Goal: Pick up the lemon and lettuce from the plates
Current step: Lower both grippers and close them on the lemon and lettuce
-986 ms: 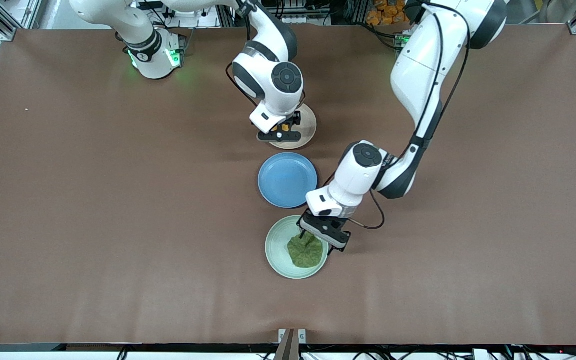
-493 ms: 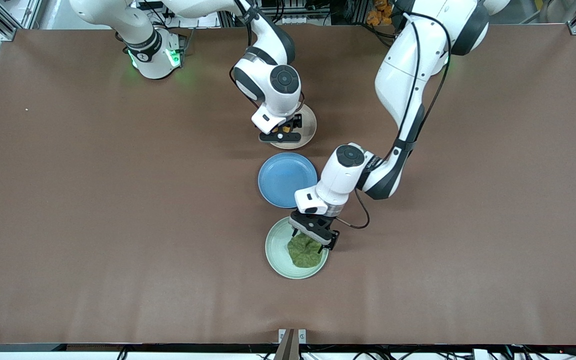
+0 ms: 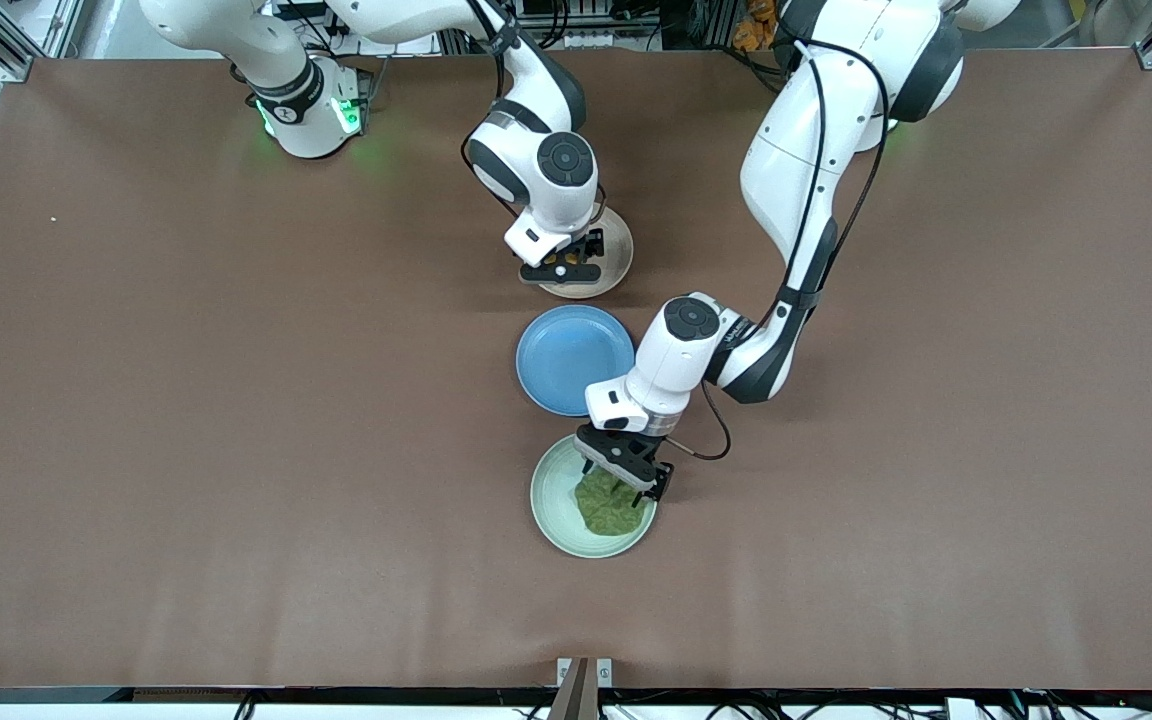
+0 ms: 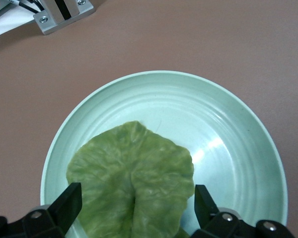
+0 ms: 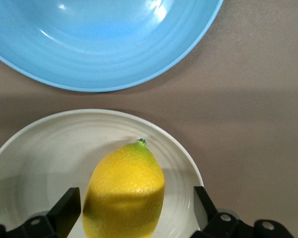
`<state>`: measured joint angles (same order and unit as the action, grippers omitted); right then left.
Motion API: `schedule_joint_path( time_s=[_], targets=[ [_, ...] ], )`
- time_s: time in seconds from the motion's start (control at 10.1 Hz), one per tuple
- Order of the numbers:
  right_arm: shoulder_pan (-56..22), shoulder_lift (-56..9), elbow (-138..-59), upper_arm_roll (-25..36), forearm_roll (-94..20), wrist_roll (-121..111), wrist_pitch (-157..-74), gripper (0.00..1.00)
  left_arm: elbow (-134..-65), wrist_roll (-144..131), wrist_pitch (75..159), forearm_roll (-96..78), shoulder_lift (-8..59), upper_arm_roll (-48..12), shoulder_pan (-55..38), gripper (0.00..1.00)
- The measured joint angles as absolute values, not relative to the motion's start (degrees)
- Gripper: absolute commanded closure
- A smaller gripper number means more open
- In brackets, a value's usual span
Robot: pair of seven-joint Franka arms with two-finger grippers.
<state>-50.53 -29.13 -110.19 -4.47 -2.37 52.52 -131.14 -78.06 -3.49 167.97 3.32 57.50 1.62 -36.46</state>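
Note:
The lettuce (image 3: 608, 506) lies flat on the pale mint green plate (image 3: 551, 505), nearest the front camera. My left gripper (image 3: 626, 478) is open just over it; in the left wrist view its fingers (image 4: 69, 206) straddle the leaf (image 4: 134, 183) on the plate (image 4: 238, 134). The lemon (image 3: 569, 262) sits on the beige plate (image 3: 618, 250), mostly hidden under my right gripper (image 3: 564, 266). The right wrist view shows the lemon (image 5: 125, 196) between the open fingers (image 5: 64, 208) on the plate (image 5: 49, 144), with gaps on both sides.
A blue plate (image 3: 574, 358) sits bare between the two other plates; its rim crosses the top of the right wrist view (image 5: 99, 44). A metal bracket (image 3: 583, 672) sits at the table edge nearest the front camera. Brown table surface stretches toward both ends.
My left gripper has shifted toward the right arm's end and come down over the lettuce. My right gripper has lowered slightly around the lemon. Neither thing has moved.

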Motion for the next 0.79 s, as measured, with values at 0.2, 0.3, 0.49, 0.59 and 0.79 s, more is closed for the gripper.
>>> schedule_joint_path(
  time_s=[0.2,0.3,0.49,0.59,0.79],
  targets=[
    [-51.1,-29.1,-110.2,-4.5,-3.7,52.5,-132.1,0.00,-78.0,-3.5,167.0,3.3,57.5,1.6,-36.7,0.00],
    [-51.5,-29.2,-110.3,-4.5,-3.9,52.6,-132.5,0.05,-78.0,-3.9,165.9,3.3,57.5,1.6,-36.7,0.00],
    [-51.9,-29.5,-110.6,-4.5,-4.2,52.6,-133.7,0.22,-78.0,-5.5,165.3,3.3,57.5,1.6,-36.8,0.00],
    [-52.0,-29.8,-110.7,-4.5,-4.2,52.6,-134.2,0.30,-78.0,-5.8,165.2,3.3,57.5,1.6,-36.9,0.18],
    [-52.3,-30.1,-110.6,-4.4,-4.2,52.7,-134.3,0.63,-77.9,-5.8,165.2,3.3,57.5,1.7,-36.8,0.55]
  ],
)
